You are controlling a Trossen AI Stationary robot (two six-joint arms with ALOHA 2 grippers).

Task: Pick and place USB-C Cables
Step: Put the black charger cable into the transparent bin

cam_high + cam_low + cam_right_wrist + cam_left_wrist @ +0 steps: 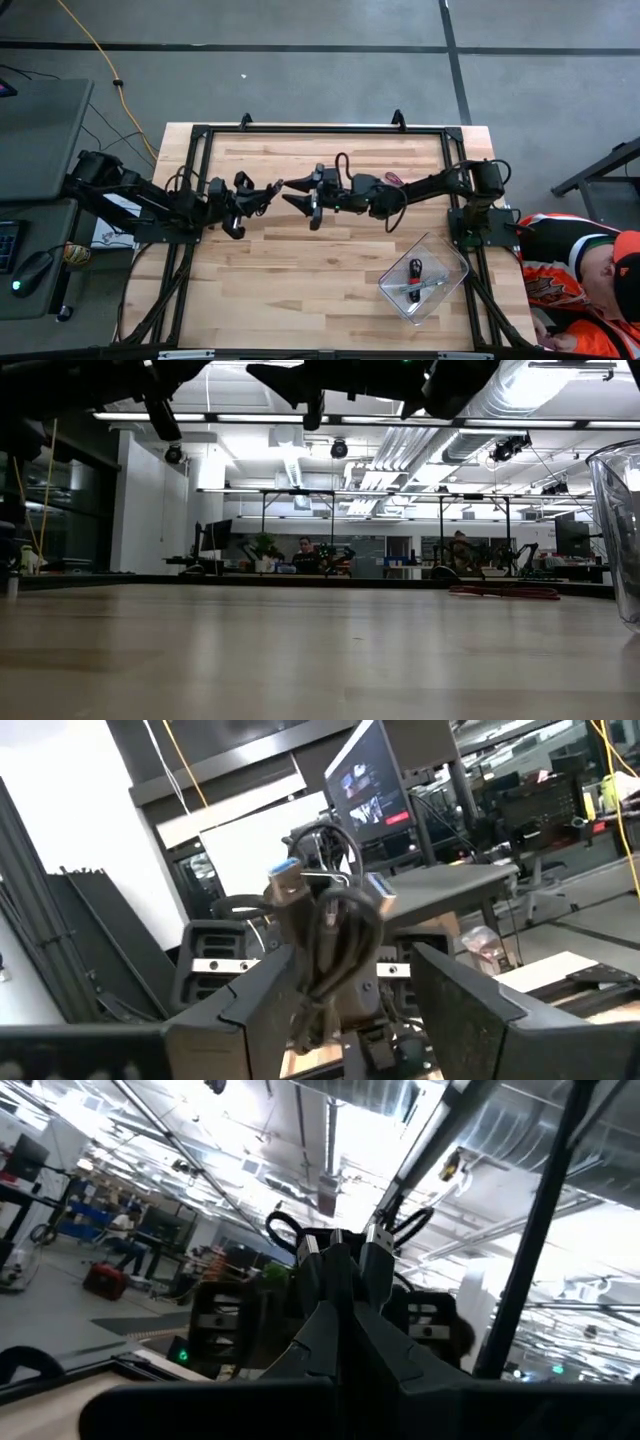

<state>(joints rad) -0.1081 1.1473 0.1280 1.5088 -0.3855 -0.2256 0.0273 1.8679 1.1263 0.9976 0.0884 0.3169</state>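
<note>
Raised over mid-tabletop (300, 270), the left tool (272, 187) is clamped on a black USB-A cable bundle (325, 935), meeting tip to tip the right tool (293, 193), parted and holding nothing, while two more cables (415, 281) lie in the clear bin (452, 268).
</note>
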